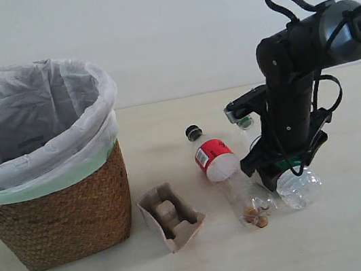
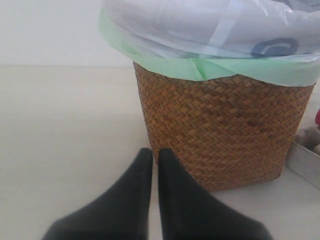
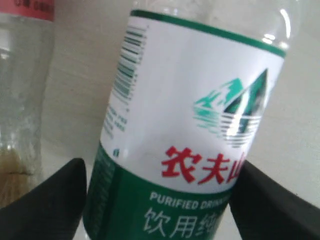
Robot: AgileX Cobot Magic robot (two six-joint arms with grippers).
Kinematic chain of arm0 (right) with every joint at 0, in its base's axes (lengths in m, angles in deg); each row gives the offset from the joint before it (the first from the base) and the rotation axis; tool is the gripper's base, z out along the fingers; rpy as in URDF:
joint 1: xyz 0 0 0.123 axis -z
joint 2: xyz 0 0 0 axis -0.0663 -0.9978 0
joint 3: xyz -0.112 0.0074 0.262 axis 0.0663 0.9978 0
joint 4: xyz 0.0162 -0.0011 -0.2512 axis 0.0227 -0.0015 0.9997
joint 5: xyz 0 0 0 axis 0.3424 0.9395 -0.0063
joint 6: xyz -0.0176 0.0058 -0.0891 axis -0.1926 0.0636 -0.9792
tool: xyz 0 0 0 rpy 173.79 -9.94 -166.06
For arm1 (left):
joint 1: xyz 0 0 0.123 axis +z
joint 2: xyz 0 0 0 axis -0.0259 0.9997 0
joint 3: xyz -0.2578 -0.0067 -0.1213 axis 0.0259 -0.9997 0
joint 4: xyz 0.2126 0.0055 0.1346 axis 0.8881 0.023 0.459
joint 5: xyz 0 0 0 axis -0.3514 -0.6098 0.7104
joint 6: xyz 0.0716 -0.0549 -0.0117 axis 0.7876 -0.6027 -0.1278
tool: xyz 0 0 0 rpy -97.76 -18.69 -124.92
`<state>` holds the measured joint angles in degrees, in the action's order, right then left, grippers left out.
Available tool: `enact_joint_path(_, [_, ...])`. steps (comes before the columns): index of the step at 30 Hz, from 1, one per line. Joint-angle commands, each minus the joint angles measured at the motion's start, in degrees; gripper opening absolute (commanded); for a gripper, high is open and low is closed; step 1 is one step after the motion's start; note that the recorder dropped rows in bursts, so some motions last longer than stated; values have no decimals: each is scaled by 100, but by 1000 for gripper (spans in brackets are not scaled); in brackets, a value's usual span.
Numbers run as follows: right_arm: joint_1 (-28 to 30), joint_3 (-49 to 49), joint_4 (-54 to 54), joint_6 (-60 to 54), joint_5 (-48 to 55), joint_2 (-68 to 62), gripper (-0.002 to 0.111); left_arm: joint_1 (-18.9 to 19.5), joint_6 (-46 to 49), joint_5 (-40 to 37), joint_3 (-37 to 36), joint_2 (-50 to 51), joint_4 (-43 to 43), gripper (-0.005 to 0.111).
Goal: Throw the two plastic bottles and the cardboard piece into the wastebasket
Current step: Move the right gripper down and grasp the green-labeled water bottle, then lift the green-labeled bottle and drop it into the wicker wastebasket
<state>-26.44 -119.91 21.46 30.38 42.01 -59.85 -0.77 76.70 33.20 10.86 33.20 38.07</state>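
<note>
The green-capped bottle point(image 1: 299, 188) lies on the table with its neck pointing to the back. My right gripper point(image 1: 279, 169) is down over it. In the right wrist view both black fingers are at the sides of its white-green label point(image 3: 190, 115), and the gripper point(image 3: 160, 200) is closing on it. The black-capped bottle point(image 1: 219, 165) with the red-white label lies just to its left, and its clear body point(image 3: 22, 80) shows beside the gripper. The cardboard piece point(image 1: 171, 216) lies just to the right of the wastebasket point(image 1: 62, 209). My left gripper point(image 2: 155, 159) is shut and empty, close to the wicker wall point(image 2: 225, 130).
The white bag point(image 1: 34, 124) with a pale green edge folds over the basket's rim. Some brown bits point(image 1: 255, 215) sit inside the black-capped bottle near its base. The left arm is outside the exterior view.
</note>
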Motion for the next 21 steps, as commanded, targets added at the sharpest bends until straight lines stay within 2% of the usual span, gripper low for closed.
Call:
enact_joint_path(1, [34, -7, 136, 116, -95, -68, 58, 22, 14, 40, -21, -22, -15, 4])
enact_joint_path(5, [34, -7, 191, 309, -87, -164, 55, 22, 14, 40, -21, -22, -15, 4])
enact_joint_path(7, [34, -7, 191, 309, -85, -200, 48, 22, 14, 40, -21, -22, -15, 4])
enact_joint_path(9, [37, -7, 251, 653, -129, -213, 31, 22, 14, 40, -21, -22, -15, 4])
enact_joint_path(11, [60, -7, 520, 1261, -150, -228, 5, 22, 14, 40, -21, -22, -15, 4])
enact_joint_path(12, [71, -7, 594, 1401, -125, -228, 0, 22, 14, 40, -21, -22, -15, 4])
enact_joint_path(16, [223, -7, 859, 1846, -111, -72, 0, 22, 14, 40, -21, -22, -15, 4])
enact_joint_path(21, [431, -7, 860, 1724, -47, 559, 0, 22, 14, 40, -21, -22, -15, 4])
